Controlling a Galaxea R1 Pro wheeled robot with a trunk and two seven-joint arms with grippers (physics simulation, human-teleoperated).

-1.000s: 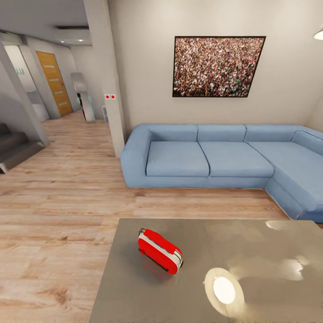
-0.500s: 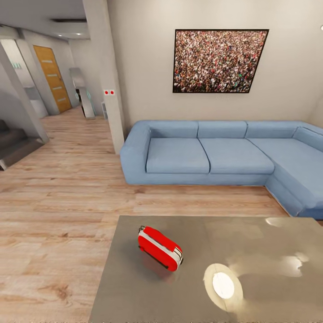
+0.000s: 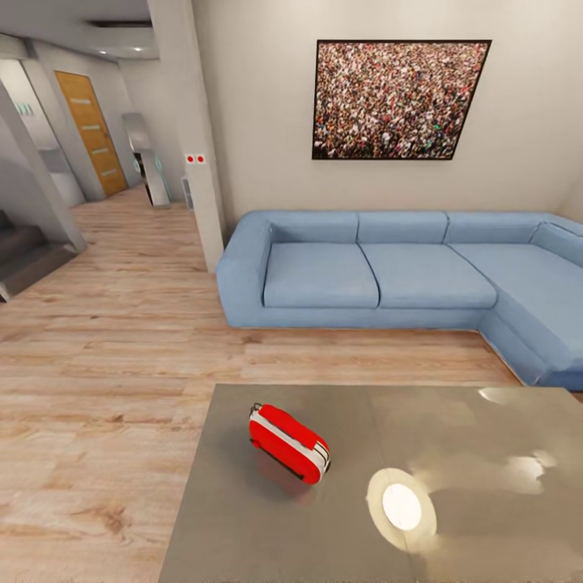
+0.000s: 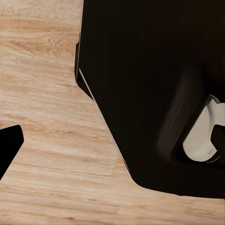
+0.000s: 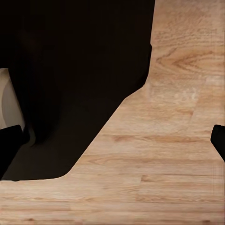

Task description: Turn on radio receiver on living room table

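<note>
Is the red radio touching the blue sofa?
Apart. In the head view the radio receiver sits on the table, and a strip of wood floor lies between the table and the sofa.

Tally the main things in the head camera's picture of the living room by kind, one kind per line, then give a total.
Radio: 1
Table: 1
Sofa: 1
Framed picture: 1
Wooden door: 1
Total: 5
</note>
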